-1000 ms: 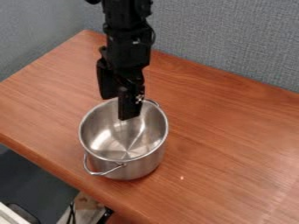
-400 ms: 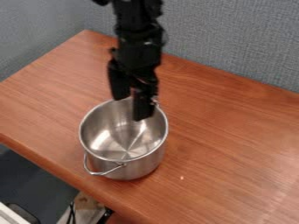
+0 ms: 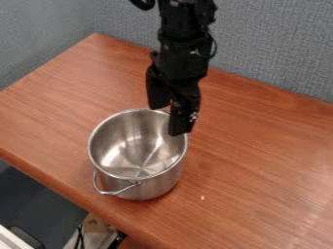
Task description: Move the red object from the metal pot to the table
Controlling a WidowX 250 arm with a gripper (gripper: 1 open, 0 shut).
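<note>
Camera view: gripper [image 3: 178, 114] pointing down over the far-right rim of the metal pot [image 3: 136, 154], jaws spread, nothing visibly held. No red object visible inside the pot or on the table [image 3: 274, 185]; possibly hidden. Risk: descending fingers clipping the rim, tipping the pot.

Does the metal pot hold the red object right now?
No, the metal pot shows only its bare shiny inside, with nothing red visible in it.
</note>
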